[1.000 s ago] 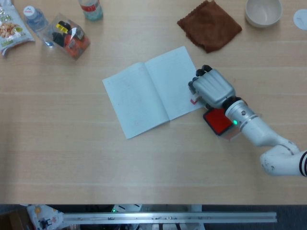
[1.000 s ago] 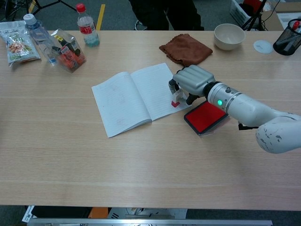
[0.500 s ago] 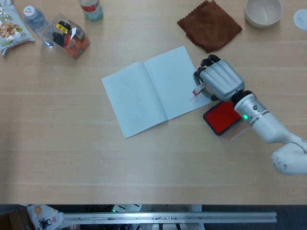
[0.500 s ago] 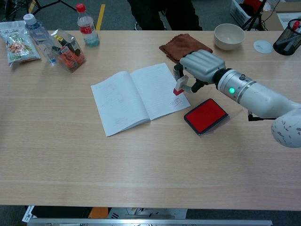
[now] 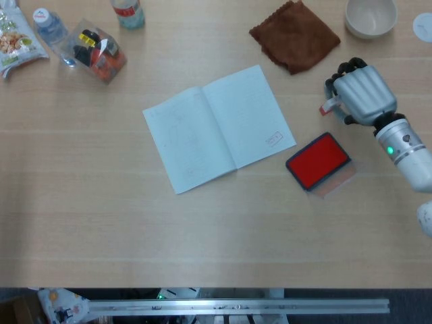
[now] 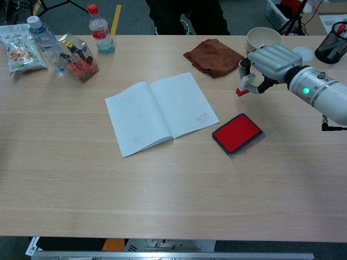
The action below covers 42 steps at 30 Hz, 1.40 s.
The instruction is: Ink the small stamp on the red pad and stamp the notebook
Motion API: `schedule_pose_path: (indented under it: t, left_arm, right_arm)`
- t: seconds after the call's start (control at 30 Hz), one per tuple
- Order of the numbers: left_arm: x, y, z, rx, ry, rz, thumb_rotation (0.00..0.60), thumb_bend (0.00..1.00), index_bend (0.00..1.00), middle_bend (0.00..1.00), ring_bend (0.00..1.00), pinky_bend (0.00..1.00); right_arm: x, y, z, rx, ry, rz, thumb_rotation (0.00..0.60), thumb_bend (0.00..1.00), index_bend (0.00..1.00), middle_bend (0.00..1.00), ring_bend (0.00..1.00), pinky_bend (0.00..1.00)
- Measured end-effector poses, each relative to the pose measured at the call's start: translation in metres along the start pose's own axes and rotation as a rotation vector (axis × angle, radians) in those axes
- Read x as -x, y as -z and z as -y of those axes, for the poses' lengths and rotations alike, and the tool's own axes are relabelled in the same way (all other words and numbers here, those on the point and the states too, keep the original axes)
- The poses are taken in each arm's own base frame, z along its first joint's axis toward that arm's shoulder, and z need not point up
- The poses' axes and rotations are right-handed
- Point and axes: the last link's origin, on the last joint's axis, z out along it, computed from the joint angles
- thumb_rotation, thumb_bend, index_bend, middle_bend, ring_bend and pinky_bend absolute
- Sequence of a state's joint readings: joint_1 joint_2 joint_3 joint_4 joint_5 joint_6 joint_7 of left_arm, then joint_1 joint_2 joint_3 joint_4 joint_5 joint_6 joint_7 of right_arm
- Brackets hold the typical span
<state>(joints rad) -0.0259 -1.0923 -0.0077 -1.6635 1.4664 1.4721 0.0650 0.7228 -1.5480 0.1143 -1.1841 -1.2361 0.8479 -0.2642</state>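
Observation:
The open notebook (image 5: 217,127) (image 6: 160,111) lies mid-table, with a small rectangular stamp mark (image 5: 273,140) (image 6: 202,117) near the lower right corner of its right page. The red ink pad (image 5: 317,160) (image 6: 237,132) sits just right of the notebook. My right hand (image 5: 361,94) (image 6: 269,60) hovers above the table, up and to the right of the pad. It pinches the small stamp (image 5: 329,106) (image 6: 244,85), whose red base points down and left. My left hand is not in either view.
A brown cloth (image 5: 295,36) (image 6: 213,56) lies behind the notebook, and a white bowl (image 5: 370,16) (image 6: 263,41) stands at the back right. Bottles and snack packs (image 5: 86,46) (image 6: 76,57) crowd the back left corner. A black pen cup (image 6: 332,50) is at the far right.
My right hand lifted the stamp off the notebook's right page and carried it right and back, past the ink pad. A stamp mark now shows on the page.

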Motion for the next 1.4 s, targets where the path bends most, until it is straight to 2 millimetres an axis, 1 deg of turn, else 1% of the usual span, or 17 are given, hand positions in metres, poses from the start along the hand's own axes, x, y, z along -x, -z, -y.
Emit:
schedule_pose_path:
  t: [0.23,0.4,0.5,0.67,1.07,1.27,1.4]
  left_arm:
    - [0.002,0.001,0.001,-0.007,-0.002,0.008,0.6,0.3,0.11,0.06,0.06,0.04]
    - [0.003,0.0,0.0,-0.003,-0.002,0.013,0.6,0.3,0.11,0.06,0.06,0.04]
    - [0.003,0.0,-0.001,-0.001,-0.004,0.014,0.6,0.3,0.11,0.06,0.06,0.04]
    - [0.003,0.0,0.0,-0.005,-0.002,0.011,0.6,0.3,0.11,0.06,0.06,0.04]
    - [0.004,-0.001,0.0,-0.005,-0.004,0.015,0.6,0.3,0.11,0.06,0.06,0.04]
    - [0.004,-0.002,0.0,-0.006,-0.004,0.016,0.6,0.3,0.11,0.06,0.06,0.04]
    - [0.005,-0.001,0.0,-0.005,-0.005,0.017,0.6,0.3,0.11,0.06,0.06,0.04]
  right_arm:
    - [0.018,-0.006,-0.009,0.033,0.007,0.037,0.6,0.41,0.79,0.5,0.27,0.21]
    - [0.026,-0.01,-0.009,0.039,0.009,0.054,0.6,0.41,0.78,0.49,0.27,0.21]
    - [0.031,-0.012,-0.007,0.037,0.012,0.062,0.6,0.4,0.76,0.48,0.27,0.21]
    - [0.033,-0.014,-0.007,0.038,0.014,0.067,0.6,0.35,0.72,0.47,0.26,0.21]
    - [0.036,-0.014,-0.006,0.038,0.005,0.064,0.6,0.33,0.62,0.44,0.24,0.21]
    - [0.038,-0.014,-0.006,0.036,0.002,0.065,0.6,0.33,0.59,0.42,0.23,0.21]
    - [0.04,-0.013,-0.005,0.035,0.002,0.068,0.6,0.3,0.56,0.42,0.22,0.21]
